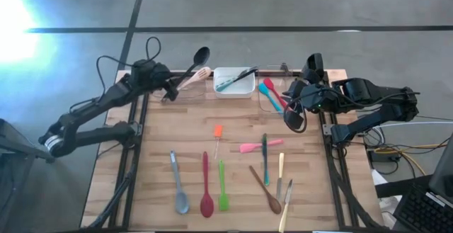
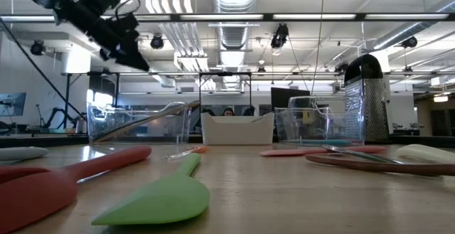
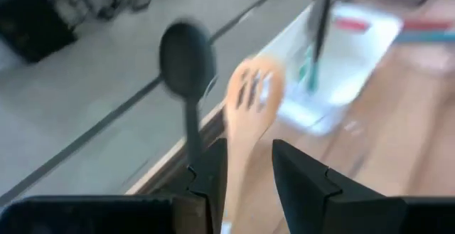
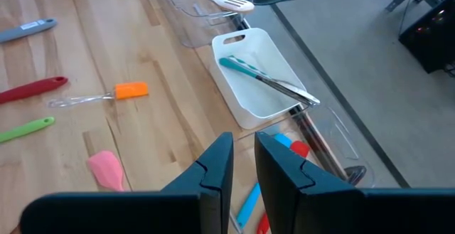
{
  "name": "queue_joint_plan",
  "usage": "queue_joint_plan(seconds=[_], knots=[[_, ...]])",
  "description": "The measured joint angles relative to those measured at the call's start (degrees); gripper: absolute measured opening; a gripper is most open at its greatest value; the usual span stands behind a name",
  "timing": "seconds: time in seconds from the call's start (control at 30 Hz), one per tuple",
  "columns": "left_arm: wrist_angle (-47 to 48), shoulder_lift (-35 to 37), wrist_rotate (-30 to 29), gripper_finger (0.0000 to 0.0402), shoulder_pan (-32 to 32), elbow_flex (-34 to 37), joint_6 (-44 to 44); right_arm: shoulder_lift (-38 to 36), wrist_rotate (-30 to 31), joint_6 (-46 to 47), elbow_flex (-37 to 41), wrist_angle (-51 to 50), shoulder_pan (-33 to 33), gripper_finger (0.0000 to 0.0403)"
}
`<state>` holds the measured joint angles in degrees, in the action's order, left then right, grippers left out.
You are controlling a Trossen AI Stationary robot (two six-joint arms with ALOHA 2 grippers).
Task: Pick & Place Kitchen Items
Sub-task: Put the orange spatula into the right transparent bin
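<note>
A wooden table (image 1: pixel 233 130) holds scattered kitchen utensils, with two dark arms reaching in from either side at its far edge. The left gripper (image 1: pixel 167 91) hangs over the far left corner, beside a black spoon (image 1: pixel 195 59) and a slotted wooden spatula (image 1: pixel 192 78) that lean out of a clear tub (image 2: pixel 138 124). Its jaws stand a little apart, and from its wrist camera the wooden handle appears to pass between them; whether they actually pinch it cannot be told. The risk here, as a judgement: both utensils overhang the table edge, so a nudge or loose hold could tip one to the floor. The right gripper (image 1: pixel 294 114) hovers near the far right, over blue and red spatulas (image 1: pixel 272 95), jaws narrowly parted and holding nothing. A white tub (image 1: pixel 234 83) between the arms holds a teal-handled tool (image 4: pixel 263 80). Nearer the front lie a grey spoon (image 1: pixel 178 183), red spoon (image 1: pixel 206 187), green spatula (image 1: pixel 222 185), pink spatula (image 1: pixel 259 146) and orange spatula (image 1: pixel 217 132). The clear tubs barely show from above, and the left wrist view is blurred.
</note>
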<state>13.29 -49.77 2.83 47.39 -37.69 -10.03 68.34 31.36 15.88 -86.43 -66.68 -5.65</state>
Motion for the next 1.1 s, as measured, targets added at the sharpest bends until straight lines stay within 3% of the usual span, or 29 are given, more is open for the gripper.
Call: queue_joint_plan(seconds=[0.2, 0.47, 0.8, 1.1], knots=[[0.0, 4.8, 1.1, 0.0112, -7.5, -1.7, 4.1, 0.0, 0.1, 0.0, 0.0, 0.0, 0.0, 0.0052], [-0.1, 7.8, -0.8, 0.0110, -22.2, -2.5, 8.6, 0.0, 0.2, -5.6, 0.0, 0.4, 0.0, 0.0052], [0.1, 6.2, -11.4, 0.0103, -42.8, -2.4, 14.6, 0.0, 0.2, 0.1, 0.0, 2.8, 0.0, 0.0052], [0.0, 0.0, -27.2, 0.0103, -58.0, -2.4, 21.5, 0.4, 0.1, 0.2, 0.0, 2.6, 0.0, 0.0052]])
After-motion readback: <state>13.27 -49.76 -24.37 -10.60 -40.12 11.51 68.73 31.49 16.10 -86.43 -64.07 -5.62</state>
